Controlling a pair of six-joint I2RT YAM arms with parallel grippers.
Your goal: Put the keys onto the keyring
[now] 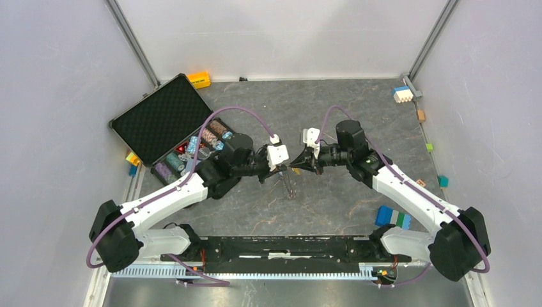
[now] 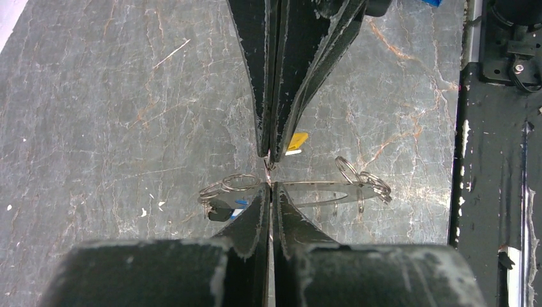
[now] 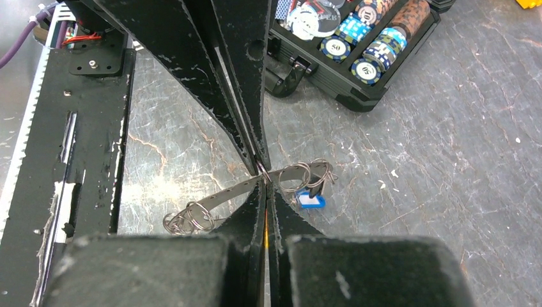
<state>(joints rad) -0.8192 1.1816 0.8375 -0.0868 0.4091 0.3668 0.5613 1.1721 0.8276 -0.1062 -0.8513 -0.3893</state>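
Mid-table, my left gripper (image 1: 289, 169) and right gripper (image 1: 298, 167) meet tip to tip, both shut. The keyring (image 2: 332, 186) is a flat holed metal strip with small split rings at both ends; it sits just under the tips (image 1: 289, 185). In the left wrist view my left gripper (image 2: 270, 187) pinches a thin wire ring of it. The right gripper (image 2: 269, 155) opposite holds the yellow key (image 2: 296, 142). The right wrist view shows a yellow sliver (image 3: 265, 224) inside my right gripper (image 3: 264, 184). The blue key (image 3: 311, 201) hangs on one end's rings (image 2: 225, 209).
An open black case of poker chips (image 1: 167, 125) lies at the left rear, close behind the left arm (image 3: 358, 45). Toy blocks lie near the right arm (image 1: 392, 217), at the back right (image 1: 402, 94) and back left (image 1: 199, 79). The black base rail (image 1: 281, 246) spans the front.
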